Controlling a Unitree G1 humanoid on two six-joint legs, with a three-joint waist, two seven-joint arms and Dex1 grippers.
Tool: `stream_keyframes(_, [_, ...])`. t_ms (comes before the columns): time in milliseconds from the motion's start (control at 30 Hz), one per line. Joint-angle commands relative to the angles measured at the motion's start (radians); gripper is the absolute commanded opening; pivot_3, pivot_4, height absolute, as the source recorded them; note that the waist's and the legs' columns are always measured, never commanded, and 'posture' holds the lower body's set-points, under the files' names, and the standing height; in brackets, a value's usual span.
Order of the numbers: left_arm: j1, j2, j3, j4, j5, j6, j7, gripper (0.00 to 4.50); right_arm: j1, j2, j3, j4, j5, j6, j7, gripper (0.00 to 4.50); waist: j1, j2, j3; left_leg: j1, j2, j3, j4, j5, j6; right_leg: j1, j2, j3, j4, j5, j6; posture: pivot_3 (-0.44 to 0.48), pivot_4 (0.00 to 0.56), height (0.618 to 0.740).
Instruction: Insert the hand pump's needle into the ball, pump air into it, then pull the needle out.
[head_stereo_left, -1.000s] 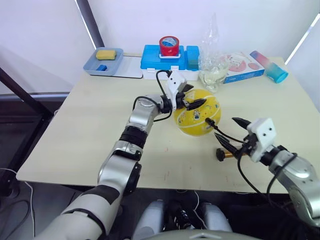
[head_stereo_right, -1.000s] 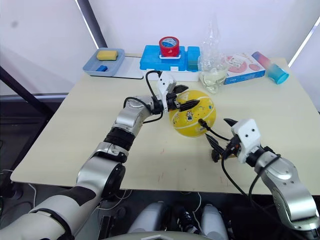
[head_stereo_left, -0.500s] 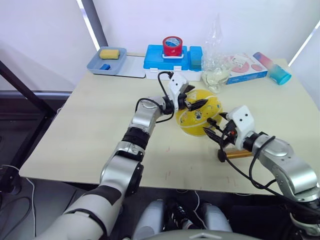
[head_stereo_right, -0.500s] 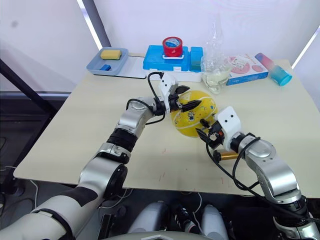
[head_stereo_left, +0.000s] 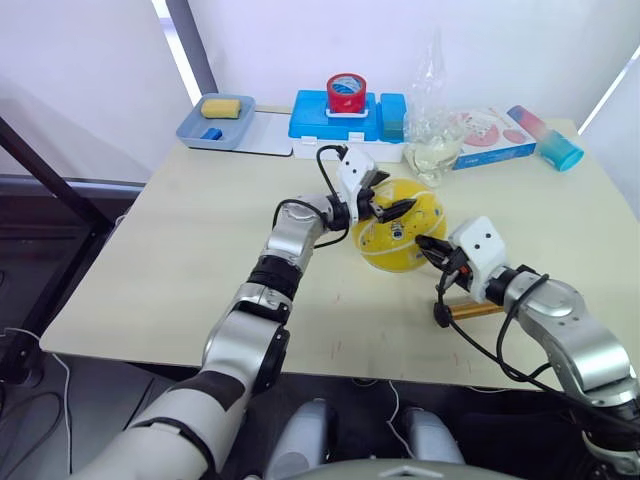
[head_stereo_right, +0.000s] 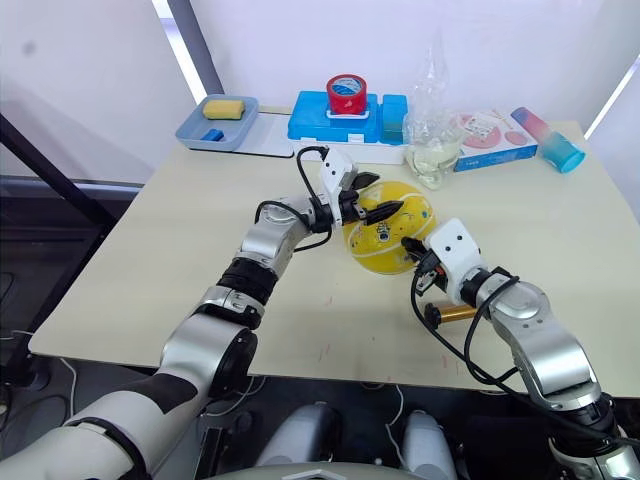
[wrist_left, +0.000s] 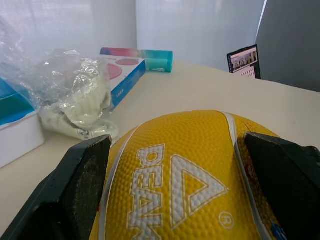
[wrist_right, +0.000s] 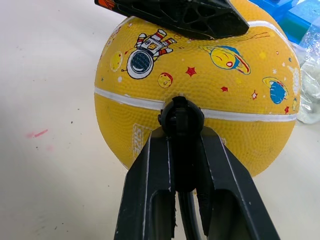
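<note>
The right gripper (wrist_right: 181, 131) is clamped on the needle (wrist_right: 180, 117) fitting, pressed against the ball (head_stereo_right: 388, 240) at its white seam; whether the pin is actually in, I can't tell. The left gripper (head_stereo_left: 388, 206) straddles the ball's top, fingers (wrist_left: 80, 175) spread against its sides. The hand pump (head_stereo_right: 450, 313) lies on the table (head_stereo_right: 150, 250) just nearside of the ball, by the front edge. Left of the ball the tabletop is bare; behind it a plastic bag (head_stereo_left: 432, 140) crowds close.
</note>
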Motion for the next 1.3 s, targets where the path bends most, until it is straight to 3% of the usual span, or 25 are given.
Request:
stream_keyframes(33, [0.022,-0.009,-0.028,0.089,0.054,0.007,0.035,4.50,0.014,-0.016,-0.050,-0.089,0.008,-0.015,0.006,0.05,0.003,0.000,0.000,0.000,0.000,0.000,0.000,0.000,0.000,0.000,0.000,0.000,0.000,0.000,0.000,0.000,0.150,0.737])
stream_keyframes(567, [0.017,-0.009,-0.039,0.161,0.076,-0.038,0.044,4.50,0.070,-0.034,-0.101,-0.190,0.025,0.028,0.003,0.05,0.010,0.000,0.000,0.000,-0.001,-0.005,0.000,0.000,0.000,0.004,-0.001,-0.005,-0.004,0.000,0.000,0.000,0.150,0.737])
stream_keyframes(1300, [-0.016,0.000,-0.025,0.171,0.056,-0.058,0.028,4.50,0.161,-0.058,-0.210,-0.205,0.074,-0.007,0.037,0.05,0.001,0.000,0.000,0.001,0.000,-0.005,0.000,0.000,0.000,0.005,-0.001,-0.006,-0.004,0.000,0.000,0.000,0.150,0.737])
